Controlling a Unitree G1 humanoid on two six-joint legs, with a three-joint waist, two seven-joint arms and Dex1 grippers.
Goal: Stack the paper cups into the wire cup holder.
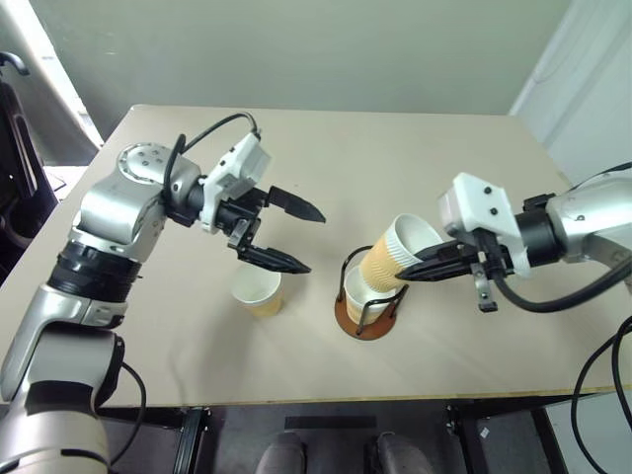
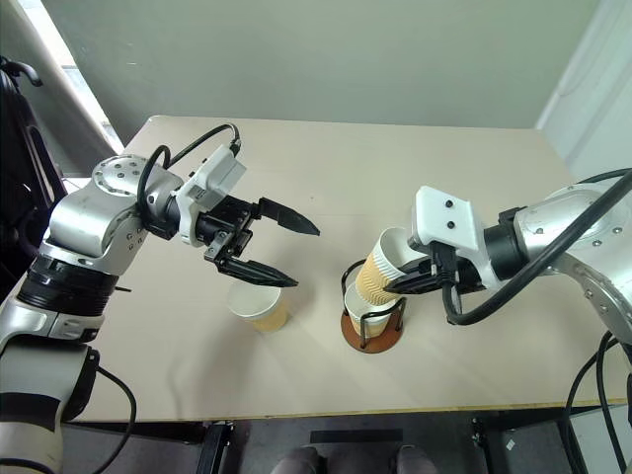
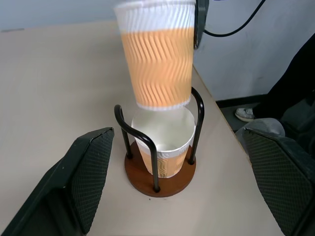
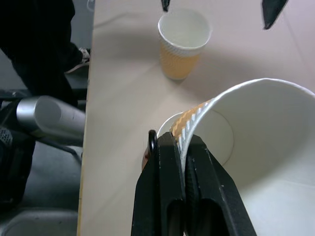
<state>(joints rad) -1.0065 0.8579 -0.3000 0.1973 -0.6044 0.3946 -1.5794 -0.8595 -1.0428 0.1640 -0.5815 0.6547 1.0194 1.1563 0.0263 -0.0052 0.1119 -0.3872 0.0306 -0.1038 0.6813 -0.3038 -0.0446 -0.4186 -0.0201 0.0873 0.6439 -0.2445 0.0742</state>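
One cup (image 3: 165, 142) sits in the wire cup holder (image 1: 370, 301) near the table's (image 1: 415, 148) front edge; my right gripper (image 1: 420, 269), clamped on a second cup's (image 1: 395, 255) rim, tilts it above. Third cup (image 1: 259, 291) waits beside the holder under my left gripper (image 1: 296, 237), fingers apart; two left to stack, I judge.

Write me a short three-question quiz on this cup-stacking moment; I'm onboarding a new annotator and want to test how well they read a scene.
1. True or false: the wire cup holder already has a cup in it.
2. Which gripper pinches a cup's wall? A) left gripper B) right gripper
3. Where is the loose cup?

Key
1. True: a seated cup stands between the wire loops.
2. B: it holds the tilted cup just over the seated one; the left gripper is open and empty.
3. Upright on the table, below the left gripper, beside the holder.
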